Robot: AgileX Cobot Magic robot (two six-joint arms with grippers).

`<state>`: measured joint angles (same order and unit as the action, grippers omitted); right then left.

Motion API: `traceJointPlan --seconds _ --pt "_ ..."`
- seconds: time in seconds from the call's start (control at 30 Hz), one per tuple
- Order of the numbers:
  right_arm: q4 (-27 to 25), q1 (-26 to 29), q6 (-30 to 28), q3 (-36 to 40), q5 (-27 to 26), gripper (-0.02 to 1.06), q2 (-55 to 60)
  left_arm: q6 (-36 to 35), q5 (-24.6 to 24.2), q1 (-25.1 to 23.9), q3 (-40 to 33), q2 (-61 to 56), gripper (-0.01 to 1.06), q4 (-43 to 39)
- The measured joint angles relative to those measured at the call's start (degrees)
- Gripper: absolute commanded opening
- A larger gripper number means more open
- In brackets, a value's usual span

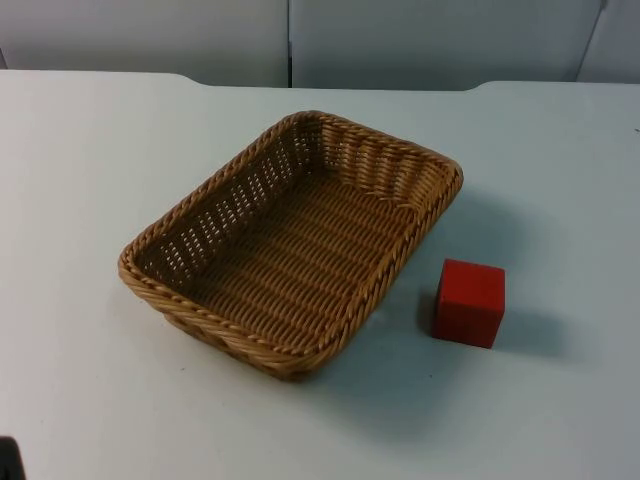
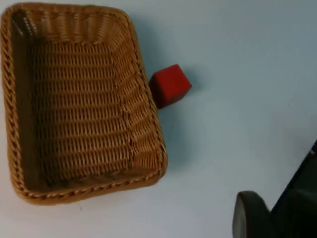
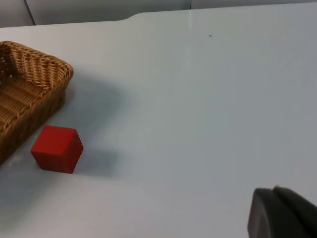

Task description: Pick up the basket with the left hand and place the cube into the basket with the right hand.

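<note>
An empty woven wicker basket (image 1: 205, 210) sits on the white table, slightly left of centre; it also appears in the left wrist view (image 2: 148, 124) and the right wrist view (image 3: 54, 69). A red cube (image 1: 469, 301) stands on the table just right of the basket's near right side, with a small gap between them; it shows again as cube (image 2: 170, 85) and cube (image 3: 57, 148). My left gripper (image 2: 257, 218) hangs over bare table, well clear of the basket's short end. My right gripper (image 3: 280, 215) is over bare table, far from the cube. Neither holds anything.
The white table (image 1: 90, 400) stretches wide around both objects. The grey partition wall (image 1: 420, 40) closes the far edge. A small dark object (image 1: 8, 458) sits at the near left corner of the top view.
</note>
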<state>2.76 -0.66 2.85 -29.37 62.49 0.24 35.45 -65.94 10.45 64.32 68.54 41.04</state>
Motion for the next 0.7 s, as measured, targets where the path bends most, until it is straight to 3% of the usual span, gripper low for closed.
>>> traceJointPlan --seconds 0.1,0.2,0.27,0.43,0.47,0.63,0.7 --pt "0.0 0.0 0.0 0.0 0.0 0.00 0.0 1.8 3.8 1.1 0.3 6.7 0.56 0.2" --pt "0.0 0.0 0.0 0.0 0.0 0.00 0.0 2.9 9.1 3.2 0.3 15.9 0.66 -1.2" --pt "0.0 0.0 0.0 0.0 0.0 0.00 0.0 3.2 11.1 4.0 0.3 18.2 0.67 -1.9" --pt "0.0 0.0 0.0 0.0 0.0 0.00 0.0 6.2 22.6 7.8 0.3 29.3 0.67 -5.0" --pt "0.0 0.0 0.0 0.0 0.0 0.00 0.0 6.2 22.6 7.8 0.3 29.3 0.67 -5.0" --pt "0.0 0.0 0.0 0.0 0.0 0.00 0.0 7.8 32.7 10.3 2.0 36.3 0.67 -8.4" --pt "0.0 0.0 0.0 0.0 0.0 0.00 0.0 8.0 34.0 10.3 2.7 37.2 0.67 -8.9"
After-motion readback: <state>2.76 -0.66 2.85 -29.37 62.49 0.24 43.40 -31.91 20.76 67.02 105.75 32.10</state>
